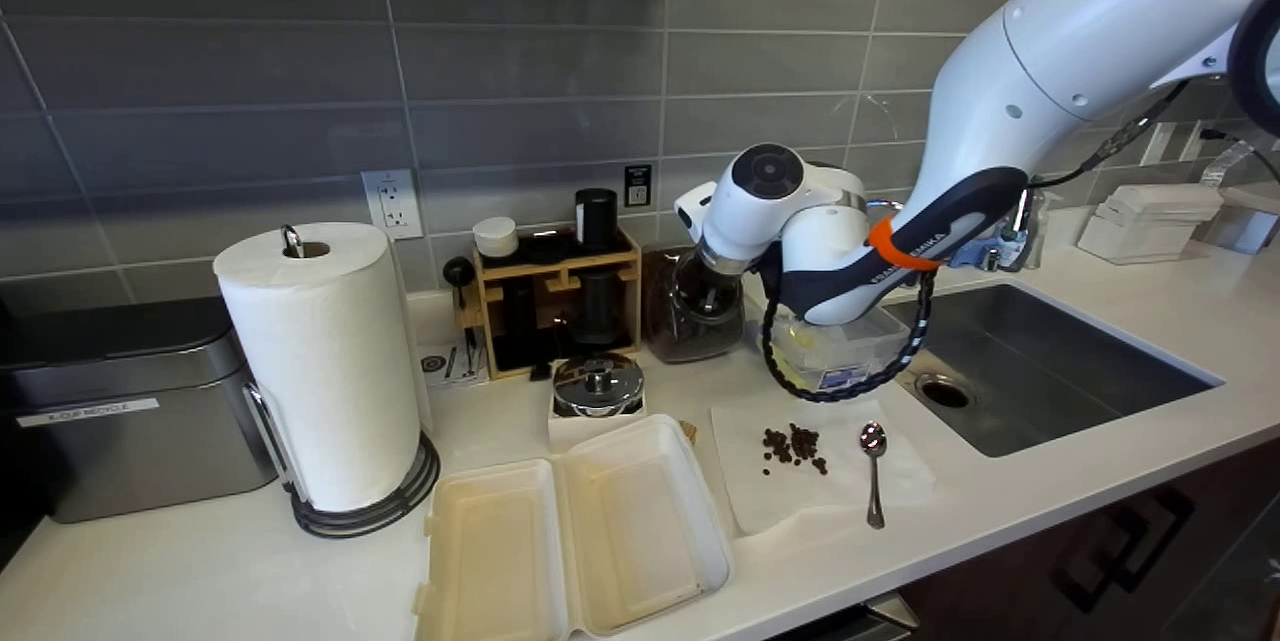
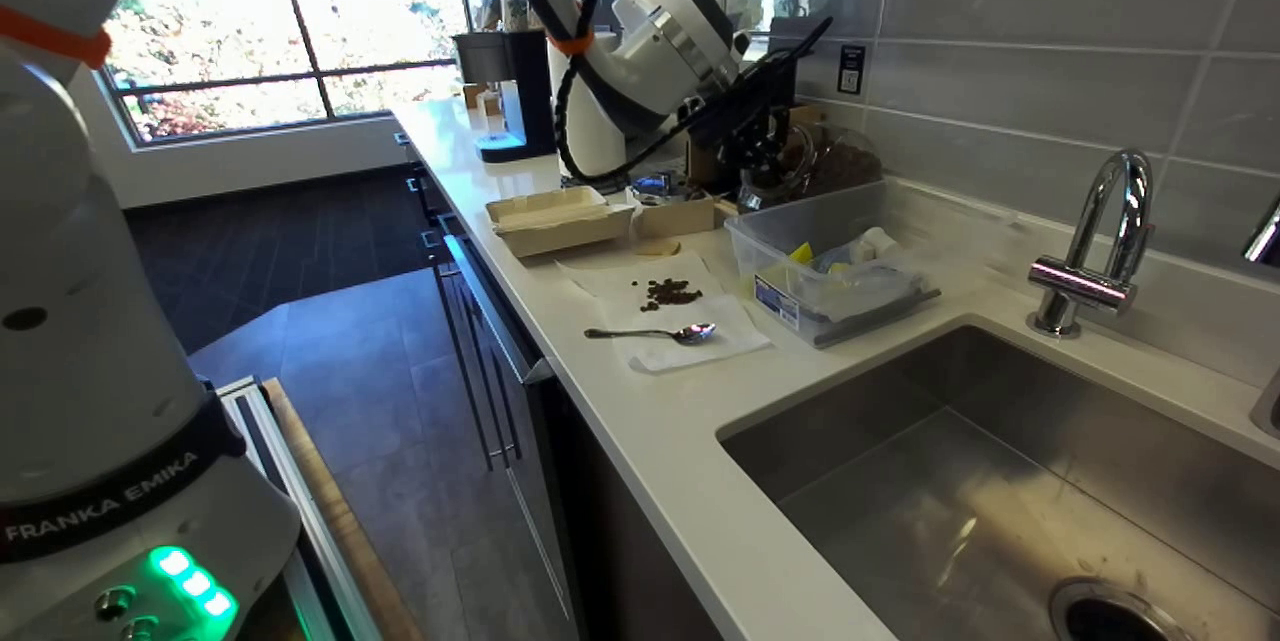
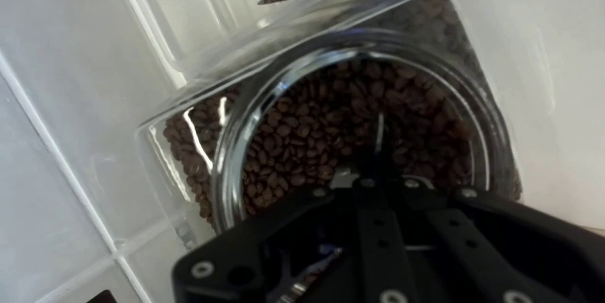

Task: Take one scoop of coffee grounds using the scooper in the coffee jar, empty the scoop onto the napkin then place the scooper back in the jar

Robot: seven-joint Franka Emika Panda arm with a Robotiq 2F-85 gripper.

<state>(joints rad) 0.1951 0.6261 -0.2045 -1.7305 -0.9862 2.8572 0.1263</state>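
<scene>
The clear glass coffee jar (image 1: 680, 336) stands against the tiled wall with its round mouth facing outward. It also shows in an exterior view (image 2: 848, 166) and fills the wrist view (image 3: 231, 166), full of coffee beans. My gripper (image 3: 376, 161) is at the jar's mouth, its fingertips together over the beans. A thin bright strip between the fingertips looks like the scooper's handle (image 3: 379, 133); the scoop's bowl is hidden. The napkin (image 1: 745, 486) lies flat on the counter with a small pile of beans (image 1: 797, 443) and a metal spoon (image 1: 873, 441) on it.
A clear plastic bin (image 2: 790, 296) stands beside the jar, next to the sink (image 1: 1060, 371). An open takeout box (image 1: 650, 531), a lidded canister (image 1: 598, 386), a wooden organizer (image 1: 490, 311) and a paper towel roll (image 1: 320, 361) stand on the other side. A faucet (image 2: 1095, 266) rises behind the sink.
</scene>
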